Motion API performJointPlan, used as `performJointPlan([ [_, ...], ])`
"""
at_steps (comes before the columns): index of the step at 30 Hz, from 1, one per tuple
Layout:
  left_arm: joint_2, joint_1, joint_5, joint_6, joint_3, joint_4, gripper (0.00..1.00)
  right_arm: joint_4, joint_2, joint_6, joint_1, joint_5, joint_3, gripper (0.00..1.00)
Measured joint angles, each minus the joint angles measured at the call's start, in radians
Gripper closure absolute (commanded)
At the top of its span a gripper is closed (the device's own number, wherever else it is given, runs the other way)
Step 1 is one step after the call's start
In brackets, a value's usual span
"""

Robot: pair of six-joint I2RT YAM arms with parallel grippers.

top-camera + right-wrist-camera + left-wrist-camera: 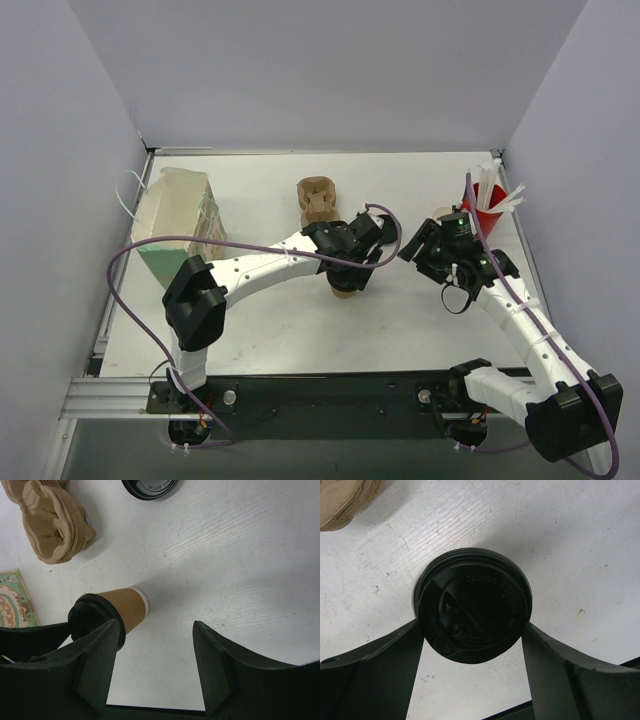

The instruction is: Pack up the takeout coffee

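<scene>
The white table [300,335] sits between plain lavender walls, the arms' bases at its near edge. The coffee cup [127,610], brown paper with a black lid [472,610] on it, stands upright near the middle of the table, just in front of the pulp cup carrier [318,200].

The left gripper [471,626] hangs over the cup. Its fingers are spread about as wide as the lid, one on each side in its own camera. The right wrist view shows a finger pressed against the cup, so it looks held.

The right gripper [156,630] is partly open with only bare table between its fingers. The cup is just to the left of it.

A second black lid [150,486] lies flat on the table farther back. A green and white paper bag [180,222] stands at the left. A red cup [487,212] of white sticks stands at the far right.
</scene>
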Motion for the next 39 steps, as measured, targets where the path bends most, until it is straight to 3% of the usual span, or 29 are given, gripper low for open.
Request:
performJointPlan([
  [39,0.008,0.001,-0.061,0.008,0.029,-0.021,0.34,0.006,0.033,0.0,0.038,0.0,-0.014,0.45],
])
